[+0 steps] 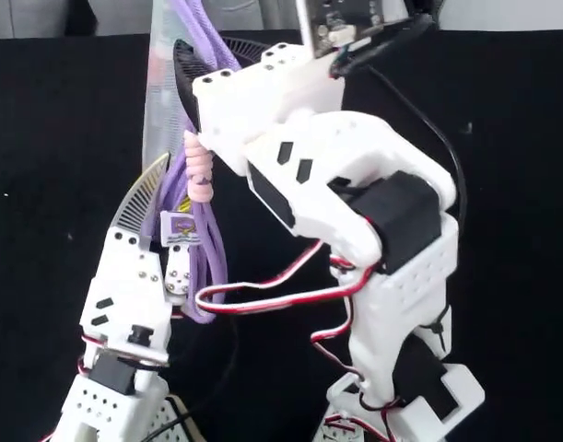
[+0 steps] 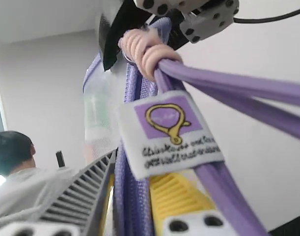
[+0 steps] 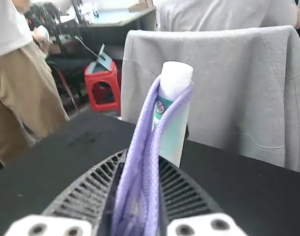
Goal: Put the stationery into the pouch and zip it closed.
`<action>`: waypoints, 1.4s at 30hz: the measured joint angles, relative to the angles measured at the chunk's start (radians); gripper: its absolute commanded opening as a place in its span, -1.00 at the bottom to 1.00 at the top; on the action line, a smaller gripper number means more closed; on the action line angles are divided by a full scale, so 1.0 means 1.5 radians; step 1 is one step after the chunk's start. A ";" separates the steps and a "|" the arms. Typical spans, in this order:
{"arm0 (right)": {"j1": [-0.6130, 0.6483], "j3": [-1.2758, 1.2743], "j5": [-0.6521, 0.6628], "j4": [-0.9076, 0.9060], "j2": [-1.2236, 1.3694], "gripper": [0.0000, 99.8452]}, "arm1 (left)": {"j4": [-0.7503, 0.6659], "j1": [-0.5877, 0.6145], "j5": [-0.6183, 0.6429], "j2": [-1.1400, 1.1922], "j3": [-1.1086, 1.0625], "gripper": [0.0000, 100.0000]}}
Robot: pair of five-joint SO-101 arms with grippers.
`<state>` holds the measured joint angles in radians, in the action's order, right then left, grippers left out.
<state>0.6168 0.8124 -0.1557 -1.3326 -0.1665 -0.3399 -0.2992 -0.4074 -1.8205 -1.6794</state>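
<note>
**Held aloft: pouch (image 1: 163,92) off the bench (image 1: 60,138)**

The pouch is clear w/ purple trim. It hangs in the air over the bench's far-left part, and nothing of it touches the black top.

The right claw (image 3: 140,169) is up high and clamped on the pouch's purple trim. In the right wrist view the trim runs btwn its two ribbed grey fingers (image 3: 86,196) w/ no gap on either side. Past the fingertips the trim splits round a tube (image 3: 175,98) w/ a white cap and teal label. The tube stands upright in the pouch mouth, so the zip is open at that spot.

The left claw (image 2: 132,172) sits lower, toward the bench's near-left corner, and points up. It is closed on a purple strip of the pouch. In the left wrist view the strip passes btwn the grey ribbed finger and the yellow one, touching both. Can't tell exactly which part of the pouch that strip is.

A purple cord (image 1: 212,267) hangs from a pink coil (image 1: 199,175) just under the right claw. It drops past the left claw and loops back up below it. A white label (image 2: 172,132) w/ a purple square and a yellow clip logo sits on the cord, just beside the left claw's fingers.

Beyond the bench's far edge are a chair (image 3: 238,88) draped in grey cloth and a red stool (image 3: 103,83).
</note>
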 measured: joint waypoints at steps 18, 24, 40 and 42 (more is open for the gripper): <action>0.000 -0.005 0.057 0.002 0.009 -0.98 | 0.266 0.247 0.230 0.003 0.000 -0.55; 0.000 -0.056 0.079 0.002 0.030 -0.98 | 0.349 0.359 0.344 0.004 0.000 -0.55; -0.012 -0.056 0.081 0.046 0.040 -0.98 | 0.595 0.389 0.352 0.004 0.000 -0.54; -0.017 -0.057 0.082 0.046 0.041 -0.98 | 0.604 0.403 0.352 0.004 0.000 -0.54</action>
<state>0.5907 0.7265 -0.0330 -1.2635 -0.1051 0.5654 0.3053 0.1204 -1.8144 -1.6794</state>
